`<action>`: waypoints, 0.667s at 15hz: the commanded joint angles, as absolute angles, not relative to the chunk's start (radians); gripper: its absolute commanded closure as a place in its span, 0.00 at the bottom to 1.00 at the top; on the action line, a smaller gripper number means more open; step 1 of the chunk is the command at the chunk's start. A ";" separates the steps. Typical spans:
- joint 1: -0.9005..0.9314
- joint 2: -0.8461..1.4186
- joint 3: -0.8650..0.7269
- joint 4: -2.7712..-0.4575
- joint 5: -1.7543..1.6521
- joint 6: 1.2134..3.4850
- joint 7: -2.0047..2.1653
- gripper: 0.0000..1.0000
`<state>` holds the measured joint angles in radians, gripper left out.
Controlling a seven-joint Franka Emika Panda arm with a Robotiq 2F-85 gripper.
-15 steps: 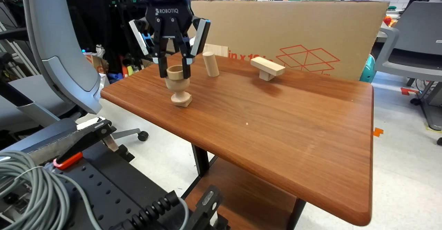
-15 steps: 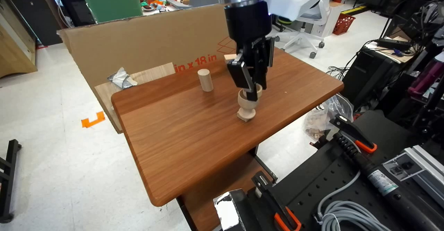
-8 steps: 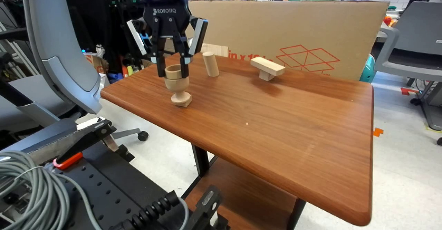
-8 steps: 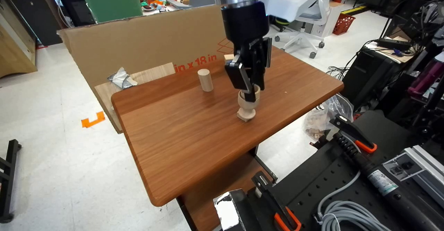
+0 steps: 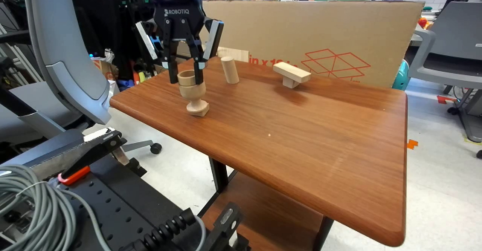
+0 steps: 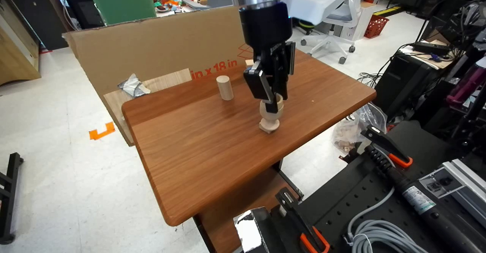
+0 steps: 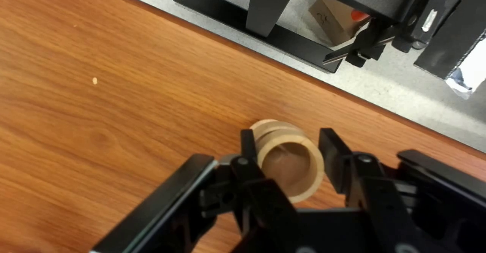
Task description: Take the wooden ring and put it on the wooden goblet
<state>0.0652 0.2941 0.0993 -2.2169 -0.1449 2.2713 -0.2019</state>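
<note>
The pale wooden ring (image 5: 186, 82) is between my gripper's (image 5: 186, 79) two fingertips, directly above the cup of the wooden goblet (image 5: 193, 92). The goblet stands upright on the table. In an exterior view the ring (image 6: 280, 101) is partly hidden by a finger, and the goblet (image 6: 270, 124) is just below it, slightly to the left. In the wrist view my gripper (image 7: 286, 146) has a finger on each side of the ring (image 7: 319, 165), whose hole faces the camera. The ring covers most of the goblet (image 7: 266, 129) there. I cannot tell if ring and goblet touch.
A round wooden peg (image 5: 230, 70) stands farther back on the brown table (image 5: 286, 145). A T-shaped wooden piece (image 5: 292, 74) is near the back. A tall cardboard sheet (image 5: 339, 32) stands behind the table. The table's front edge is near the goblet.
My gripper and the ring together have shifted slightly left in both exterior views. In an exterior view the ring now lies nearer in line with the goblet's cup. The goblet has not moved.
</note>
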 commanded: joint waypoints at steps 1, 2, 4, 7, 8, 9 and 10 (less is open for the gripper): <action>0.076 0.305 0.095 -2.195 -0.160 2.259 -0.197 0.29; 0.075 0.304 0.095 -2.195 -0.158 2.260 -0.197 0.23; 0.075 0.300 0.096 -2.197 -0.157 2.258 -0.198 0.09; 0.072 0.282 0.099 -2.206 -0.149 2.258 -0.204 0.00; 0.070 0.266 0.100 -2.216 -0.142 2.255 -0.206 0.00; 0.068 0.249 0.100 -2.224 -0.135 2.255 -0.203 0.00; 0.063 0.222 0.101 -2.237 -0.124 2.248 -0.207 0.00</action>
<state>0.0652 0.2883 0.0993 -2.2140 -0.1442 2.2713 -0.2015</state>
